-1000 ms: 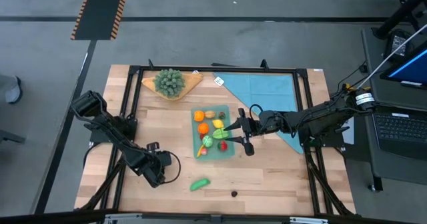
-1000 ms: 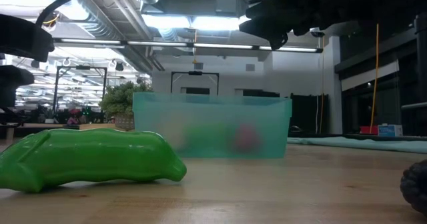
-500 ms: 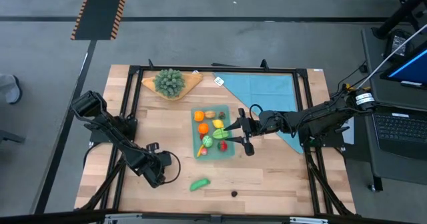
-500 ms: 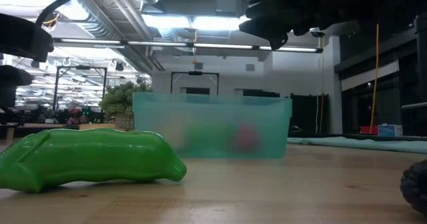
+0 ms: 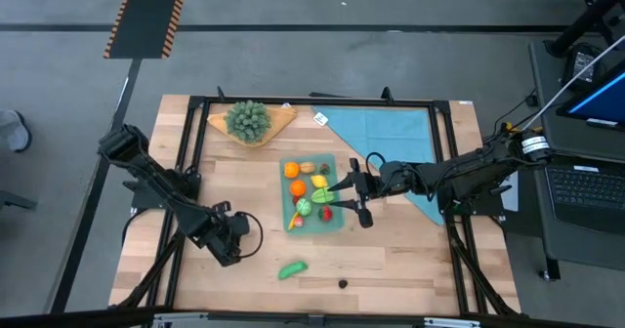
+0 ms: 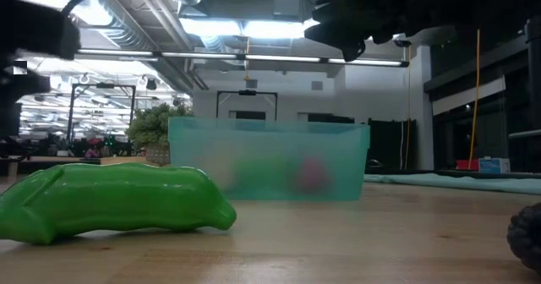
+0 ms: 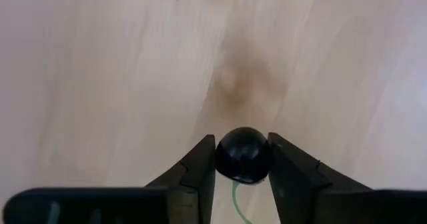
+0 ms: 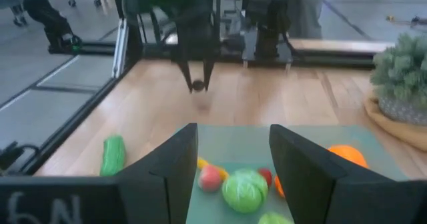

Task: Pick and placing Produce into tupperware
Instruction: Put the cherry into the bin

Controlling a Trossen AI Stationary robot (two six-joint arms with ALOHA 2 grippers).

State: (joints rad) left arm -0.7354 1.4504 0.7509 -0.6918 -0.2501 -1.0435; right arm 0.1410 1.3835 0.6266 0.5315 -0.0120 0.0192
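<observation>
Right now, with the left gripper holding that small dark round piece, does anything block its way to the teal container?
Nothing visible does. The left gripper grips the small dark round piece above bare wood; open tabletop lies between it and the translucent teal plastic container. The right gripper hovers over the container's right edge.

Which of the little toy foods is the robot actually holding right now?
The small black round one, pinched in the left gripper; the others lie loose on the table or in the container.
</observation>
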